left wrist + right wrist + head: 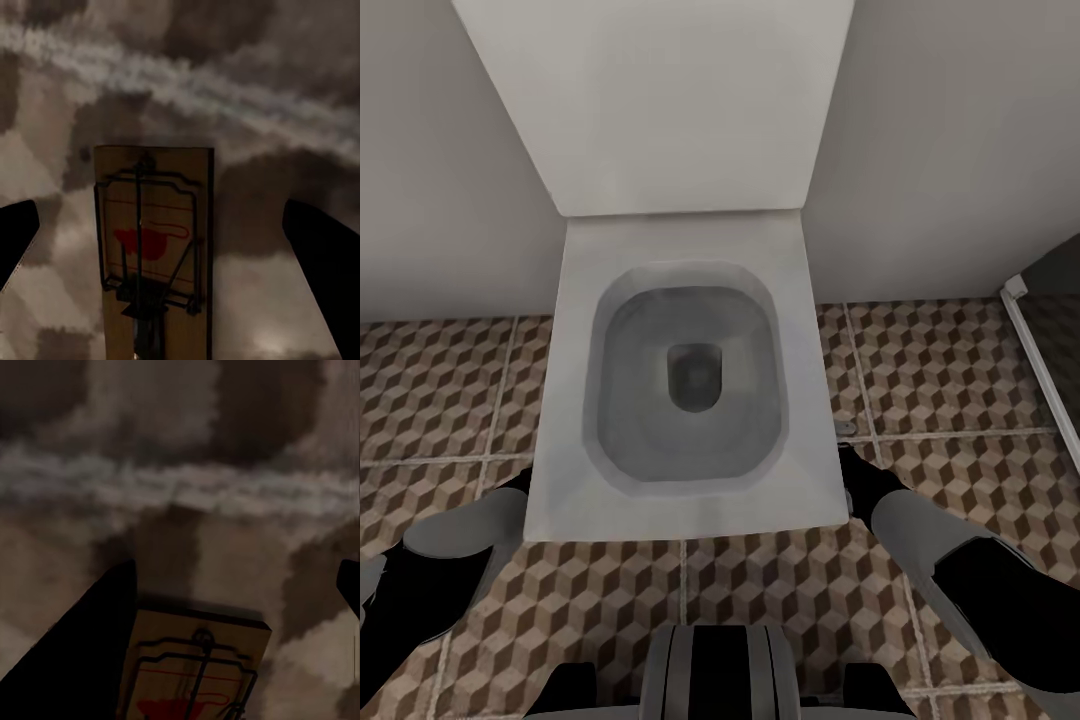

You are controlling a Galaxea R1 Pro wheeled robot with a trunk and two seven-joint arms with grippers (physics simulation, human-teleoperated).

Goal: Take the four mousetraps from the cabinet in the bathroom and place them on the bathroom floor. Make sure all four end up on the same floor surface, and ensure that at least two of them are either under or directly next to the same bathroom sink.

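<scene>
Brown wooden mousetrap (154, 255) with dark wire and a red mark lies flat on the cube-patterned bathroom floor (247, 82) between the wide-spread, empty fingers of the left gripper (161, 247), apparently set down rather than held. A second mousetrap (196, 671) lies likewise beside a dark finger of the right gripper (240, 607), whose hold cannot be told. Both arms reach down on either side of a white toilet (685, 385), not the sink, so placement there may not satisfy the task.

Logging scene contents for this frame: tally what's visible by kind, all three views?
Mousetraps: 2, a mousetrap between the left gripper fingers and a second mousetrap at the right gripper
Toilets: 1, white toilet
Grippers: 2
Total: 5
</scene>
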